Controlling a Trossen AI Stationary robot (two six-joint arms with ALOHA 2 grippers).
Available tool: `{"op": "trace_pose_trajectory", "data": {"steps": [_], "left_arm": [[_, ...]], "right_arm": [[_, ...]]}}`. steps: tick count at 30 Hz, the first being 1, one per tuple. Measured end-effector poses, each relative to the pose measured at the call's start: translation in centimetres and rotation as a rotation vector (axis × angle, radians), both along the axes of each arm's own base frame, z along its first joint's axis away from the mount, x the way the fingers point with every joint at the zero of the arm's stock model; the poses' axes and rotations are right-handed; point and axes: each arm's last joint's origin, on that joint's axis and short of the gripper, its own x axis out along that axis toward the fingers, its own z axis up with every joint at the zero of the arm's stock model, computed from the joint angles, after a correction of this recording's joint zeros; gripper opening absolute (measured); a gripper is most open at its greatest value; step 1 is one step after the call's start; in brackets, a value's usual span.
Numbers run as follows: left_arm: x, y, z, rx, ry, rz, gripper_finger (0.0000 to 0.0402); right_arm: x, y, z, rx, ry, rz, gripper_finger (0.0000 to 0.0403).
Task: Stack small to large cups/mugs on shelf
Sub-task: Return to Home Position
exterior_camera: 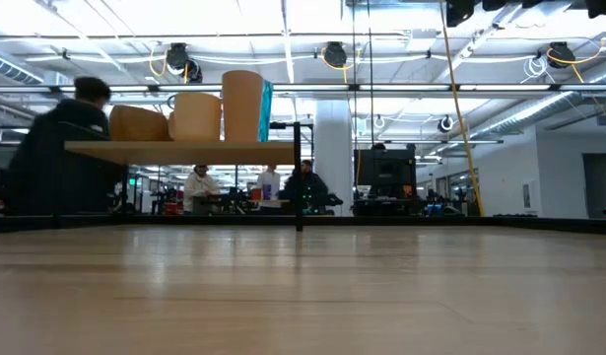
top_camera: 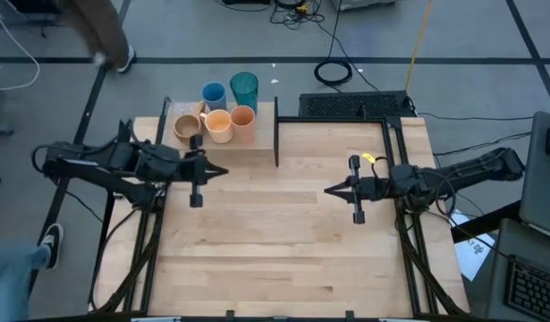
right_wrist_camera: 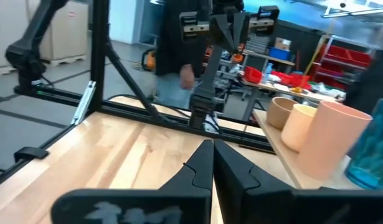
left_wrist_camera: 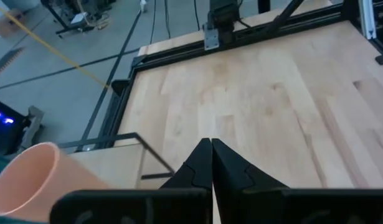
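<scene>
- Jaws of the left gripper (top_camera: 221, 172) are pressed together; in the left wrist view its two dark fingers (left_wrist_camera: 196, 169) meet along their whole length with nothing between them.
- It hangs over the left part of the table (top_camera: 275, 241), just in front of the shelf (top_camera: 264, 136), pointing toward the table's middle.
- Jaws of the right gripper (top_camera: 330, 190) are likewise closed on nothing, finger (right_wrist_camera: 197, 169) against finger. It sits over the right part of the table, pointing at the left one, the two well apart.
- All five drinking vessels stand upright on the shelf, mouths up. Each rests on the board itself, not inside another.
- The front row, from the shelf's outer end toward its black upright, holds the tan handled mug (top_camera: 187, 128), the peach-orange mug (top_camera: 219, 126) and the orange cup (top_camera: 243, 117). They are close together, the last two touching or nearly so.
- The back row holds the blue cup (top_camera: 213, 93) and beside it the teal tumbler (top_camera: 244, 88).
- From above, each interior shows only its own colour; the tumbler's depth is hard to read.
- In the low view the board (exterior_camera: 184, 150) sits raised above the tabletop, and the front row rises in height toward the upright. The teal tumbler shows only as a sliver behind the orange cup.
- A pale peach rim (left_wrist_camera: 29, 180) at the edge of the left wrist view is probably the orange cup.
- A person (exterior_camera: 56, 148) stands beyond the shelf's outer end, off the table.
</scene>
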Motion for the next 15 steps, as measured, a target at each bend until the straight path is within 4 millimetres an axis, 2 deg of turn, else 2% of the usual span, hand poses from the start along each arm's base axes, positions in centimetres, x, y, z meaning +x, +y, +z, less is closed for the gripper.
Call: {"op": "trace_pose_trajectory", "data": {"steps": [8,15], "left_arm": [[1.1,-0.8,-2.9,-0.007,-0.088,-0.034,0.0001],[0.7,-0.8,-6.1,-0.027,-0.183,-0.058,0.0001]], "right_arm": [[0.1,-0.6,-0.5,-0.009,0.053,0.004,0.0],[0.0,-0.6,-1.0,-0.033,0.098,0.009,0.0]]}}
